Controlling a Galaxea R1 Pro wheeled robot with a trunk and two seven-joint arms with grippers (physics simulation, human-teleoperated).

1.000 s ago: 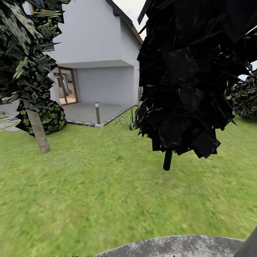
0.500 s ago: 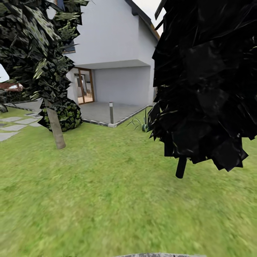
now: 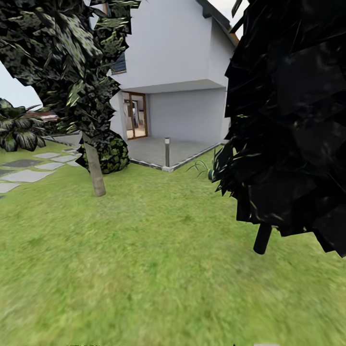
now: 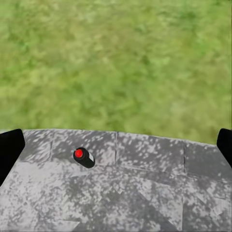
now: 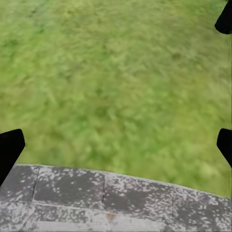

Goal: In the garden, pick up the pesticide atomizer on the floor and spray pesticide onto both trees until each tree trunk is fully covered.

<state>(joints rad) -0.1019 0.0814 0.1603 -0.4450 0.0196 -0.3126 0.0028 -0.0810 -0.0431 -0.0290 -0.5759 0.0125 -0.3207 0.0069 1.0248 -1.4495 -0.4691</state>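
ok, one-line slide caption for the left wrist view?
Pesticide atomizer lying on the grey paved floor near its edge with the lawn.

Black claw fingertips (image 4: 9,150) (plain, seemingly unmarked) at frame edges.

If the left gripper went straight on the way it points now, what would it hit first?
Most likely bare ground: the left gripper looks down on the grey paving near its edge with the grass. The pesticide atomizer lies off to one side of that line. Depth is hard to judge.

Flat, even daylight; grass (image 3: 158,269) blurred, foliage nearly black.
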